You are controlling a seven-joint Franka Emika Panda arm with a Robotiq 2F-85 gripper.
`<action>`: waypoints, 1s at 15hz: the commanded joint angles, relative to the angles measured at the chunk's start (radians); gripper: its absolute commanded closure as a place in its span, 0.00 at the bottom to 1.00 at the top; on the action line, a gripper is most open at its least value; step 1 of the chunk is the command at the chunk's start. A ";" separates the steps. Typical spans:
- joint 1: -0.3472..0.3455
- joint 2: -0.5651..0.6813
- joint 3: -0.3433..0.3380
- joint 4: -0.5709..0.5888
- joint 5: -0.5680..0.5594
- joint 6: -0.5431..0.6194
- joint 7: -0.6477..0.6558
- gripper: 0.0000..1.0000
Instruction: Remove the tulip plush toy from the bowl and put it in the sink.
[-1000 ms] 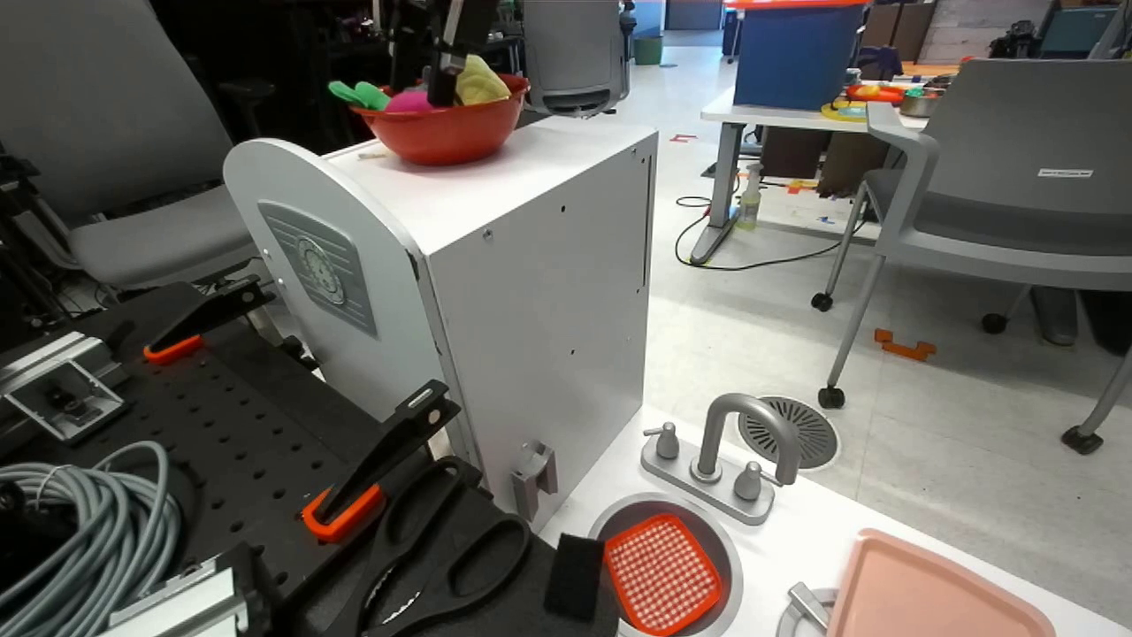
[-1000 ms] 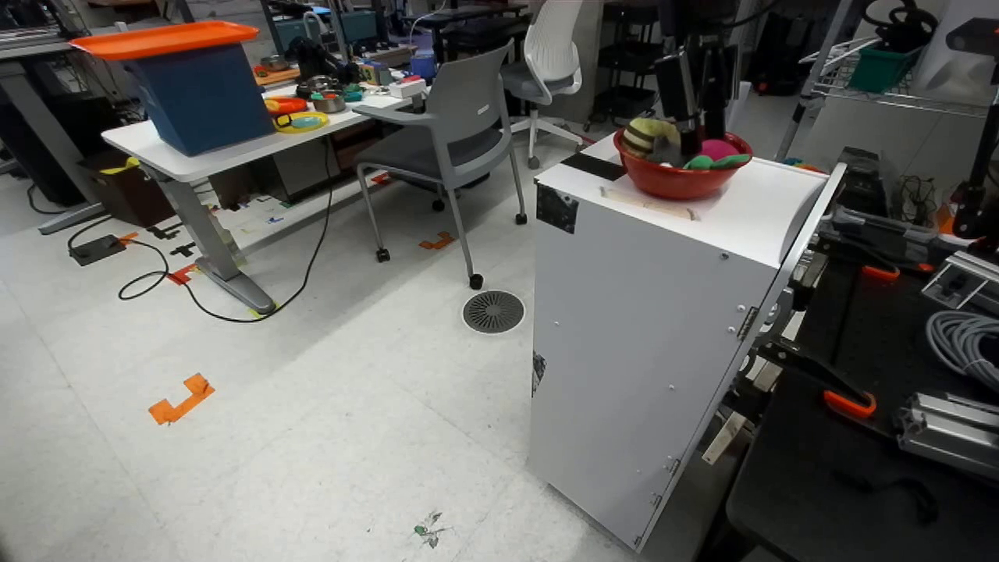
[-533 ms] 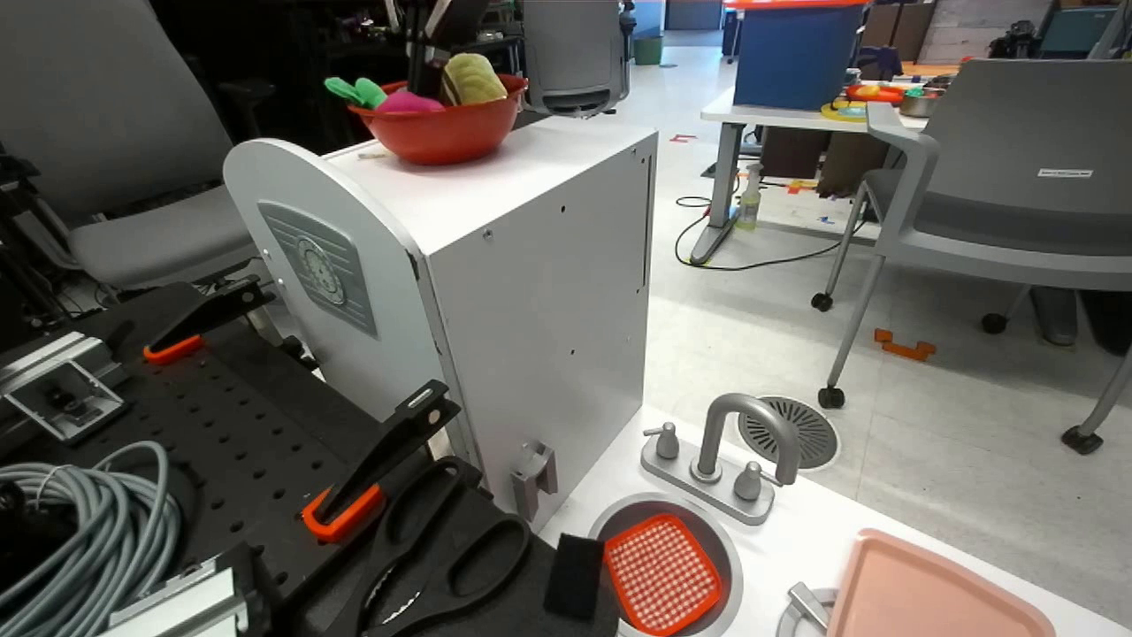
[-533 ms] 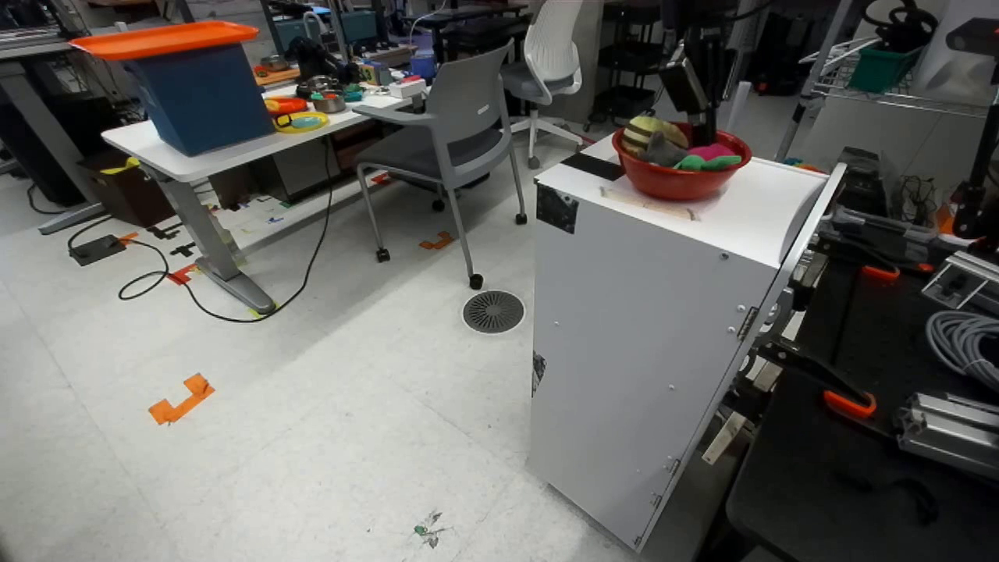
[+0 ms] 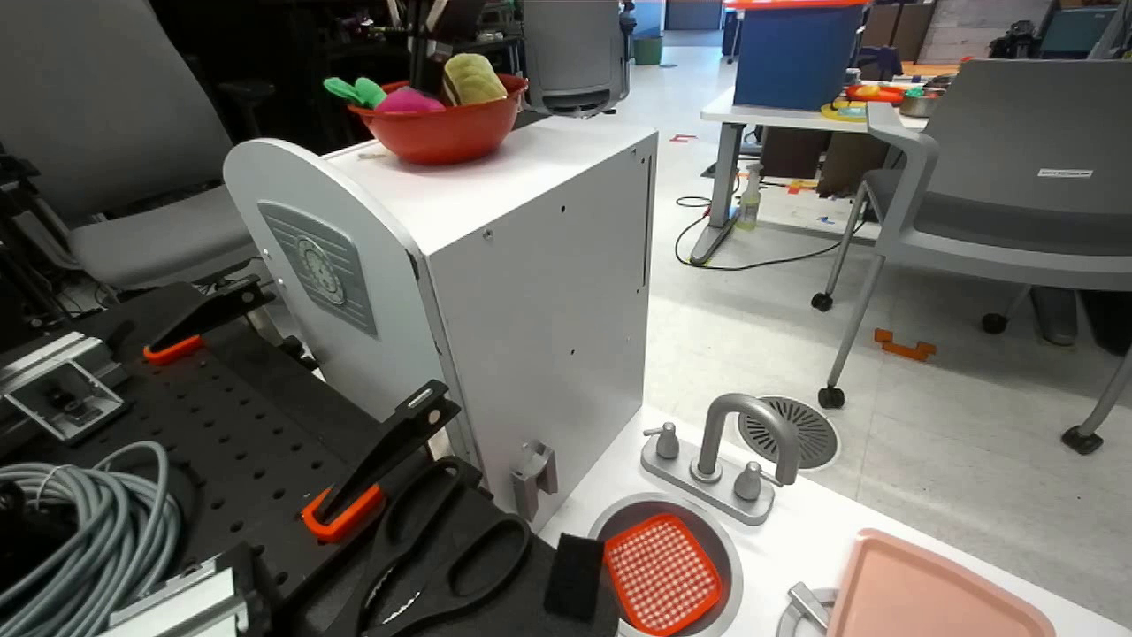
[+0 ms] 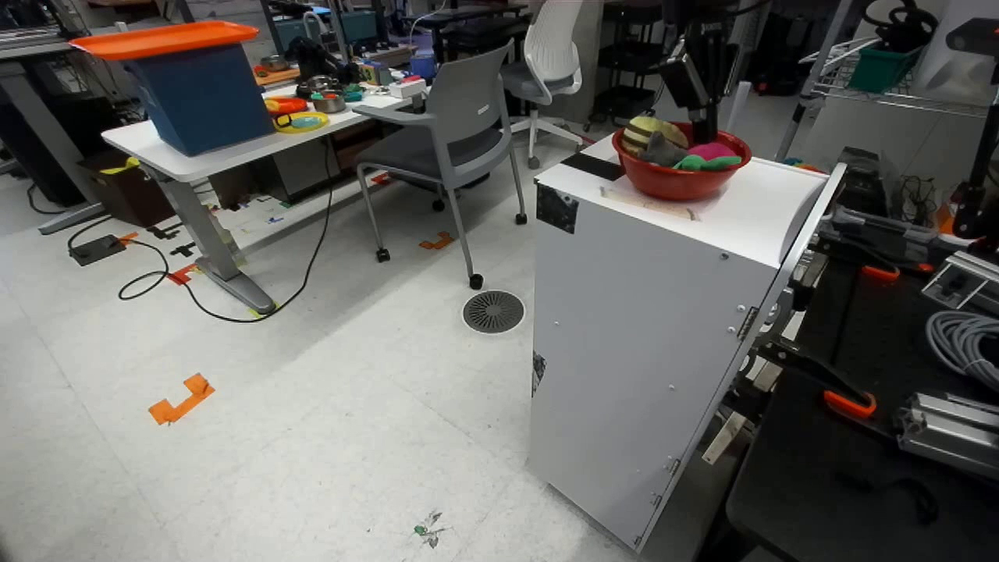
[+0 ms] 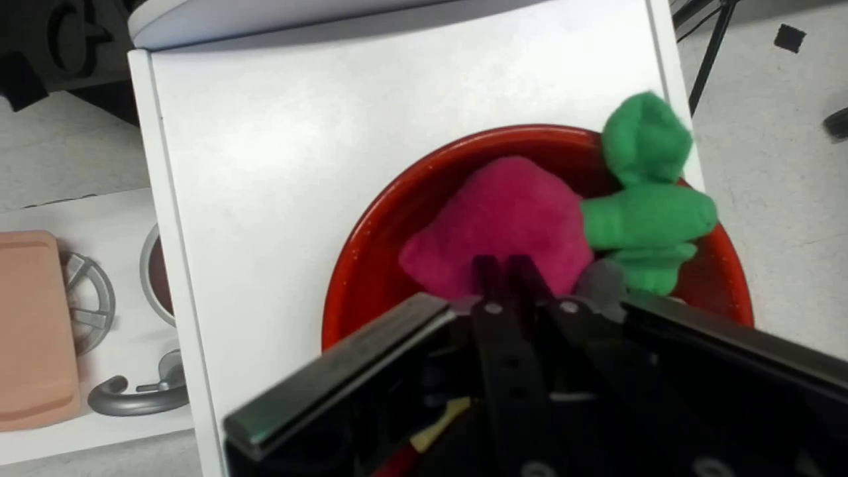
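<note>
The tulip plush toy [image 7: 513, 212] lies in the red bowl [image 5: 455, 137], pink head inside, green stem [image 7: 646, 215] and leaves reaching over the rim. My gripper [image 7: 502, 259] points down into the bowl, its fingertips almost together at the pink head in the wrist view; a thin strip of pink shows between them, so they pinch a fold of it. In an exterior view the dark fingers [image 6: 706, 125] meet the pink head's back side. The round grey sink [image 5: 730, 579] sits low beside the faucet, an orange-red gridded piece [image 5: 661, 575] inside it.
A yellow striped plush [image 6: 644, 134] and a grey plush [image 6: 663, 151] share the bowl. It stands on a tall white cabinet [image 5: 548, 292], well above the sink. A curved faucet [image 5: 752, 407] rises behind the sink; a pink tray [image 5: 937, 588] lies beside it.
A second ago the jaws stood wide over the bowl; they have since come together at the pink head. The toy has shifted slightly within the bowl, and the last half second shows little motion.
</note>
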 commanded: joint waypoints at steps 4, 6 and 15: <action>0.013 -0.038 0.001 -0.023 -0.058 -0.007 0.013 0.37; 0.015 -0.036 0.003 -0.022 -0.067 -0.007 0.011 0.24; 0.023 0.000 0.016 0.020 -0.079 -0.013 -0.014 0.00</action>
